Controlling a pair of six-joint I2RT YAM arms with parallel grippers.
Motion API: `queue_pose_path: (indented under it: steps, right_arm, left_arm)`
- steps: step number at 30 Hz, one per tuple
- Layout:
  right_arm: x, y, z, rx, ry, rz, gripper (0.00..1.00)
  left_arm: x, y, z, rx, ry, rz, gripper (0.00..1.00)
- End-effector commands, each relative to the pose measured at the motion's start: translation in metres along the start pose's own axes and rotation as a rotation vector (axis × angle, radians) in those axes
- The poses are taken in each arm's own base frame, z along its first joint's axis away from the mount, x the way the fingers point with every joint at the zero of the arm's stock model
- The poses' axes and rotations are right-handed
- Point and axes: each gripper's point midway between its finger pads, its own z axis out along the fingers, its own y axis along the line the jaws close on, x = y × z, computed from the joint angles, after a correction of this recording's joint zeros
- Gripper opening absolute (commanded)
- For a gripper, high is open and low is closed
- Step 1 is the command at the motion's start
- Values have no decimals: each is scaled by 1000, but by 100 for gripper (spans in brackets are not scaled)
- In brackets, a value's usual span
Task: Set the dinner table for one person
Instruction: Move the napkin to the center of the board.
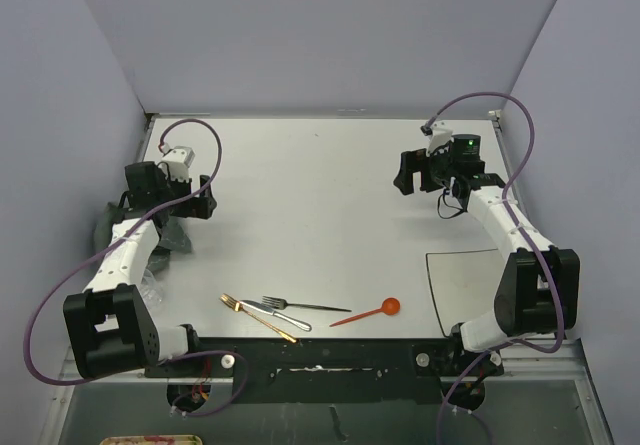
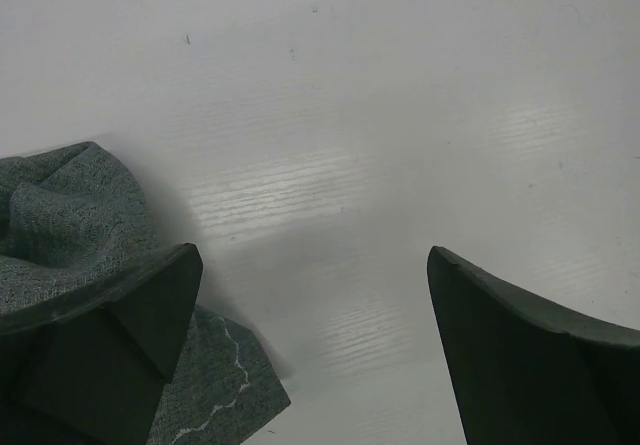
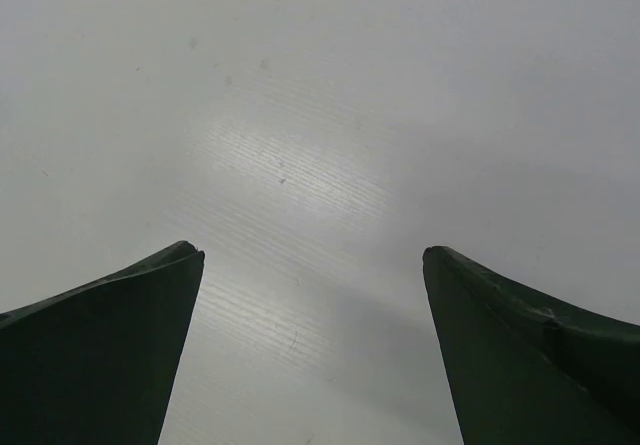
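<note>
Tabletop fills most of the overhead view: the white dinner table (image 1: 320, 195) runs from the arms' bases at the near edge to the far wall. A square off-white plate (image 1: 462, 287) lies flat at the table's near right, partly under the right arm. A crumpled grey-green cloth (image 2: 60, 205) sits at the left edge, beside and partly beneath the left gripper (image 2: 310, 265), whose jaws stand wide apart and hold nothing. The right gripper (image 3: 312, 255) hangs over bare table at the far right, jaws also spread wide and holding nothing. Near the front edge, the cutlery lies loose: a gold fork (image 1: 258, 317), a silver knife (image 1: 280, 315) touching or crossing it, a silver fork (image 1: 305, 306), and an orange spoon (image 1: 372, 312) just to their right.
</note>
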Motion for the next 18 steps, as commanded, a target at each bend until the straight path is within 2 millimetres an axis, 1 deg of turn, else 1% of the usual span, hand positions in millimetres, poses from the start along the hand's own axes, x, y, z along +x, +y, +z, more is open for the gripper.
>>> queue_pose_path:
  steps: [1,9,13,18]
  right_arm:
    - [-19,1,-1,9,-52,-28,98]
    - [-18,4,-2,-7,-55,-39,98]
    - [-17,4,-2,-6,-54,-43,98]
    - [-17,4,-1,-12,-50,-43,98]
  left_arm:
    - [-29,9,-5,-43,-82,40,98]
    - [-19,32,1,-149,-34,48,98]
    - [-20,41,2,-193,-31,56,98]
    - [-20,65,1,-316,-7,62,98]
